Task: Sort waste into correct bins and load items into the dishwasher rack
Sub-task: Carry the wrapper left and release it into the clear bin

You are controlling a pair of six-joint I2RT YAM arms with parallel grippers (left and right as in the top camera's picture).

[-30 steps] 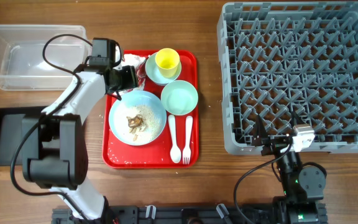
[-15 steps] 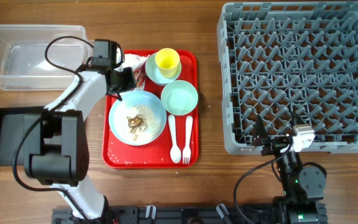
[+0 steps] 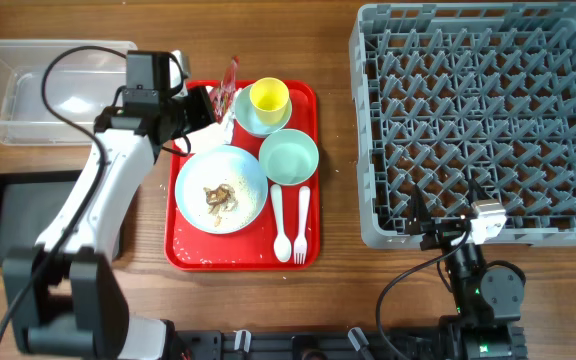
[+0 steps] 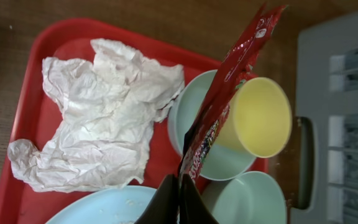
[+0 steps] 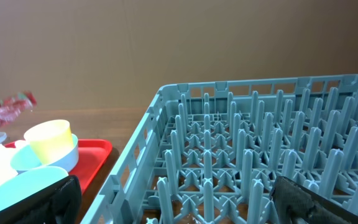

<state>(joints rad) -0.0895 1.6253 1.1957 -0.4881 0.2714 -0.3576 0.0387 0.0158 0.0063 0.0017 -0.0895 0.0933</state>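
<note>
Now, with your left end effector (image 4: 179, 190) pinched shut on the wrapper (image 4: 244, 59), lift clear of the yellow cup (image 4: 263, 118) first.

Your left arm (image 3: 108, 190) wears smooth white shells on its long links, with black housings at the joints and a squat black block by the wrist. A thin black cable (image 3: 63, 62) loops off it. The left gripper (image 4: 179, 193) ends in dark, tapered fingers. Your right arm (image 3: 483, 285) is mostly black, with a white block (image 3: 488, 221) on top, a black lead (image 3: 396, 290) and what may be a small green light. The right gripper (image 5: 173, 196) has matte black, tapered fingers (image 5: 48, 202).
</note>
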